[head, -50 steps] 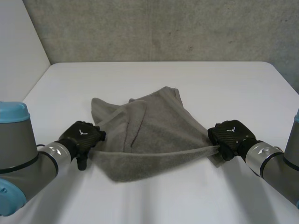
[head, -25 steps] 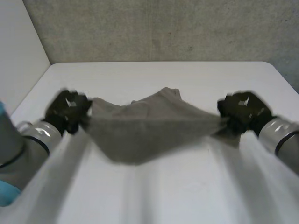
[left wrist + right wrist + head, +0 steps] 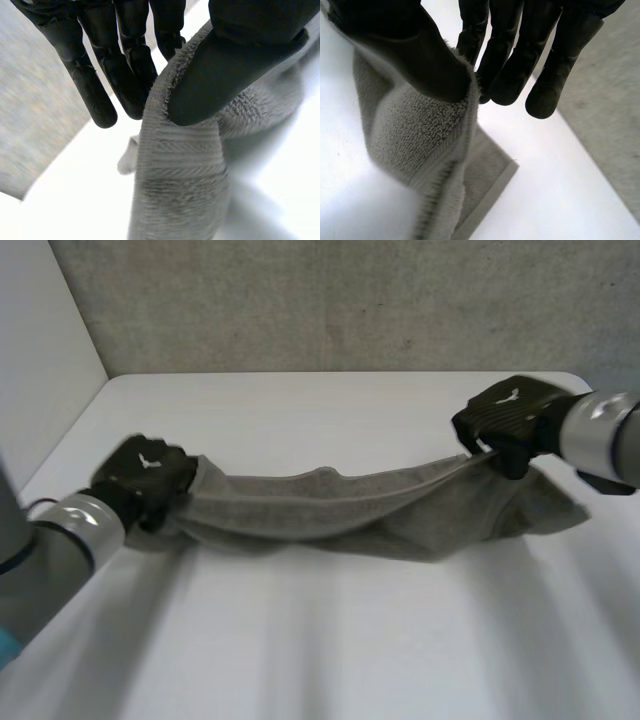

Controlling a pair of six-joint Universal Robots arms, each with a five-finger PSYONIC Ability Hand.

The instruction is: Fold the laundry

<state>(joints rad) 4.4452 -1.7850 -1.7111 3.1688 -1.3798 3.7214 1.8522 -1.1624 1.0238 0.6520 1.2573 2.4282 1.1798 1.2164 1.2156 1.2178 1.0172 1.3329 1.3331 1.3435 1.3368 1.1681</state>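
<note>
A grey towel [image 3: 340, 510] hangs stretched in a sagging band between my two hands above the white table [image 3: 330, 640]. My left hand [image 3: 145, 475] pinches its left end: in the left wrist view the thumb [image 3: 225, 65] presses the towel's hem [image 3: 180, 165] against the fingers [image 3: 125, 65]. My right hand [image 3: 510, 420], farther back and higher, is shut on the right end. In the right wrist view its thumb [image 3: 415, 55] clamps the towel [image 3: 420, 140] against the fingers [image 3: 515, 65], and a loose flap [image 3: 545, 505] hangs free below.
A grey wall [image 3: 350, 300] rises behind the table's far edge. A lighter side wall [image 3: 40, 360] stands at the left. Bare white tabletop lies in front of and behind the towel.
The left hand closed on the towel's left end. Both hands lifted and drew apart, the right one moving back and outward, pulling the crumpled towel into a long taut band.
</note>
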